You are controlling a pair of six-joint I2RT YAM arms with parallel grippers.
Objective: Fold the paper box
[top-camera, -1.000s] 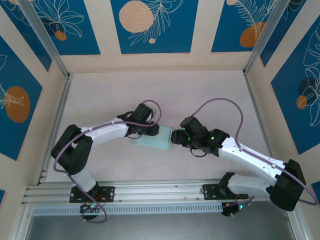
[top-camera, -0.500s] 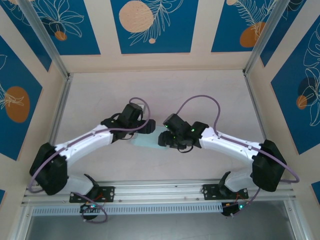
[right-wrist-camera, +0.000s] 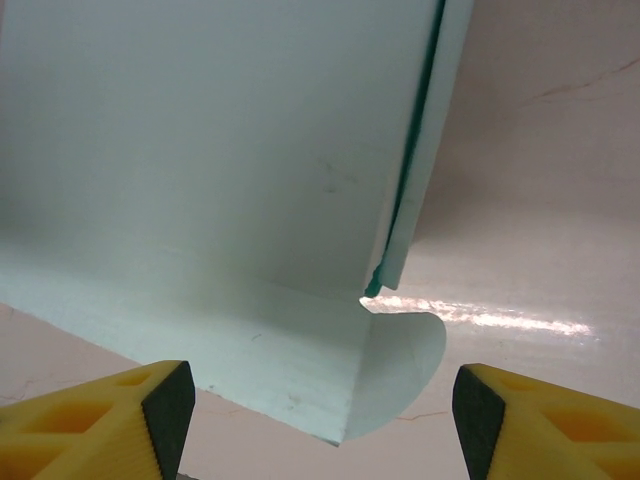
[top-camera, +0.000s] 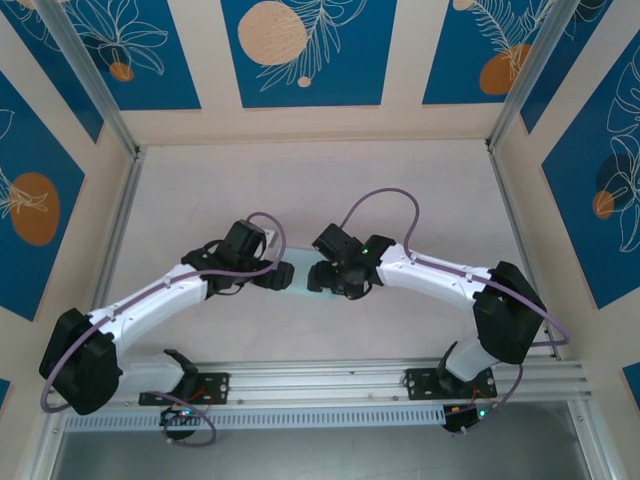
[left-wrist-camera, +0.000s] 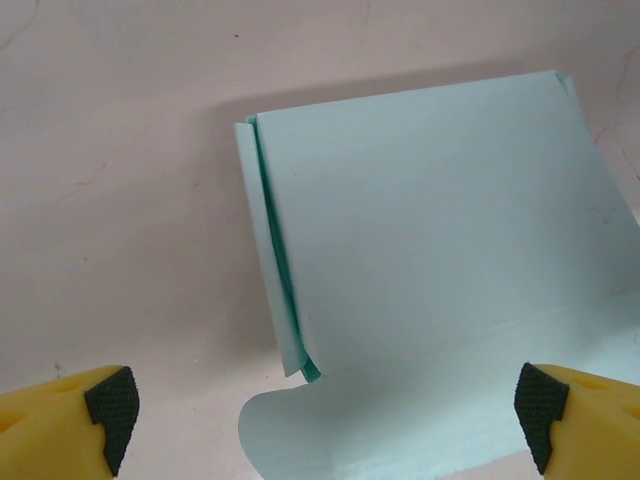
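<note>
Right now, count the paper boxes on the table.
1. The box lies mid-table, between the left gripper and the right gripper. The arms could hide another beneath them.

Overhead; wrist close-ups of paper box [left-wrist-camera: 430,250]

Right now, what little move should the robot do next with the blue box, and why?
Probably ease the left gripper forward to push the rounded end flap down toward the paper box: its jaws stand open, and that flap sticks out from the closed lid, unfolded.
</note>
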